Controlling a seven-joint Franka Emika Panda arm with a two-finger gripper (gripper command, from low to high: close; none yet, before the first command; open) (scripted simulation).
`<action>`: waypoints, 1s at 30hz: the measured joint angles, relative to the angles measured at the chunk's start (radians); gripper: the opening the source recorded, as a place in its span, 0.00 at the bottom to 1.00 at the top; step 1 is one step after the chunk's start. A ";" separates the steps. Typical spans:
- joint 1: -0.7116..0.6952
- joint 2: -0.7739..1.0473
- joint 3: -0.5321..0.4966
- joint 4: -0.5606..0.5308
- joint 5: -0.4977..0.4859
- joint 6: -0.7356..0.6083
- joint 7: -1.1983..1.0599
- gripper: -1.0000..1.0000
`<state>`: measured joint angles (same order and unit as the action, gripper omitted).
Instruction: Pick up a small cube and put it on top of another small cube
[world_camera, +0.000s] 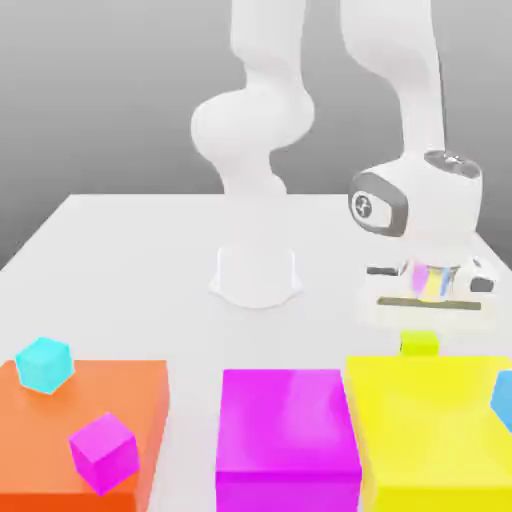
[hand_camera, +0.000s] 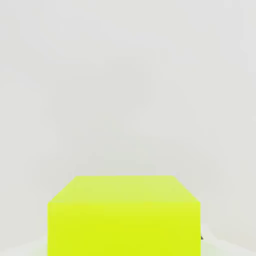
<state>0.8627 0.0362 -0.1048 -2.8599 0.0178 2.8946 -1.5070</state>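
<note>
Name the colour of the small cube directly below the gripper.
Lime-yellow: the small cube shows it best in the hand view.

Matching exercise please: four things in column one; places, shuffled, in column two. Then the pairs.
1. cyan cube
2. big magenta block
3. lime-yellow cube
4. robot base

A. at the hand, near the yellow block's far edge
B. on the orange block
C. on the table, behind the big blocks
D. between orange and yellow blocks

1-B, 2-D, 3-A, 4-C
</note>
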 joint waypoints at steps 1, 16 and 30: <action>-0.004 -0.012 -0.006 0.001 -0.009 -0.014 0.029 0.00; -0.210 -0.086 -0.243 0.114 -0.208 -0.138 0.120 0.00; -0.627 -0.204 -0.626 0.284 -0.209 -0.445 -0.416 0.00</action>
<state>0.2357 -0.1678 -0.7305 -2.5757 -0.1913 2.4493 -1.9229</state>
